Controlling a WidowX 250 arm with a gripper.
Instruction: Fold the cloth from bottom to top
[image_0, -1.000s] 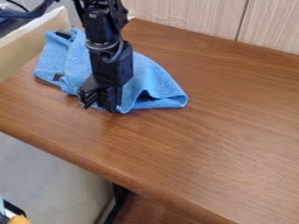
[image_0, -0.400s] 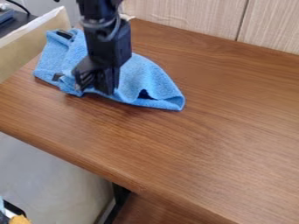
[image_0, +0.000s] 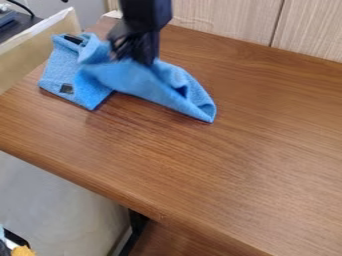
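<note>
The one camera view looks down at a slant from above the near side of the table (image_0: 234, 165), facing across it toward the pale panels (image_0: 220, 16) behind, close enough that the table runs out of view at the right.

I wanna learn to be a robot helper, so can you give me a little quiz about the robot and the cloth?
1. Pick one. How does the cloth lie on the table?
A) spread out flat
B) rolled into a tight tube
C) rumpled, with part folded over

2. True or false? The gripper is at the cloth.

3. Fill in the missing word: The cloth's colour is ____.

Key: 1. C; 2. true; 3. blue
</note>
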